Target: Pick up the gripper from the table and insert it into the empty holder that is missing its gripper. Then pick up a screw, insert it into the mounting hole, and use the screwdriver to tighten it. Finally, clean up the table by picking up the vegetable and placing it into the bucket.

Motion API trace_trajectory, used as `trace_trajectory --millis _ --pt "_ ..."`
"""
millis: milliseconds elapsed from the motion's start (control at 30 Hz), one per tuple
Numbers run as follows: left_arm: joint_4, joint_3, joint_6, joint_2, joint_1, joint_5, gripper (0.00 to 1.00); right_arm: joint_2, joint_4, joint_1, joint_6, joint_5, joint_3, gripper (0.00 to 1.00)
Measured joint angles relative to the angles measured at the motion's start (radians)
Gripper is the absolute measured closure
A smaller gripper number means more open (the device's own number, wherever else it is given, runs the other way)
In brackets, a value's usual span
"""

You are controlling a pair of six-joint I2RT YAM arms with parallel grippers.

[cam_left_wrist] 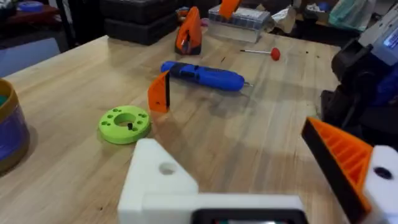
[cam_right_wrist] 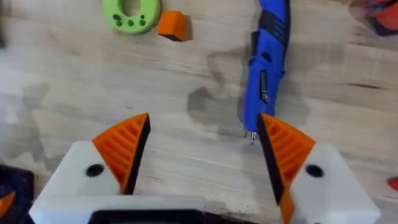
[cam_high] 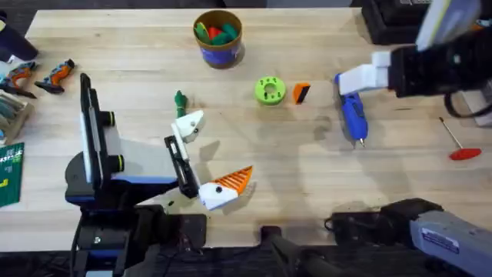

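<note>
The small orange gripper stands on the table beside a green disc. My left gripper is open near the table's front. One of its white mounts, the holder, has no tip; the twin mount carries an orange tip. The blue screwdriver lies to the right of the orange gripper. My right gripper hovers open over it, holding nothing. The green vegetable lies near the holder. The bucket stands at the back.
The bucket holds red, green and orange toys. A thin red-handled tool lies at the right edge. Orange-handled clamps and packets sit at the far left. Dark cases stand at the back right.
</note>
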Motion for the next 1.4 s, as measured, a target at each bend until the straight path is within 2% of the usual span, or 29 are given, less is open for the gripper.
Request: trace_trajectory --millis 233,400,967,1300,1400 --pt "0.000 0.000 0.000 0.000 0.000 0.000 0.015 0.179 -0.031 0.132 0.006 0.051 0.131 0.009" --pt "0.000 0.000 0.000 0.000 0.000 0.000 0.015 0.312 0.001 0.175 0.015 0.069 0.151 0.009" --pt "0.000 0.000 0.000 0.000 0.000 0.000 0.015 0.607 0.136 0.179 0.029 0.077 0.152 0.009" --pt "0.000 0.000 0.000 0.000 0.000 0.000 0.015 0.645 0.211 0.177 0.045 0.077 0.152 0.015" --pt "0.000 0.000 0.000 0.000 0.000 0.000 0.015 0.645 0.214 0.176 0.055 0.077 0.152 0.066"
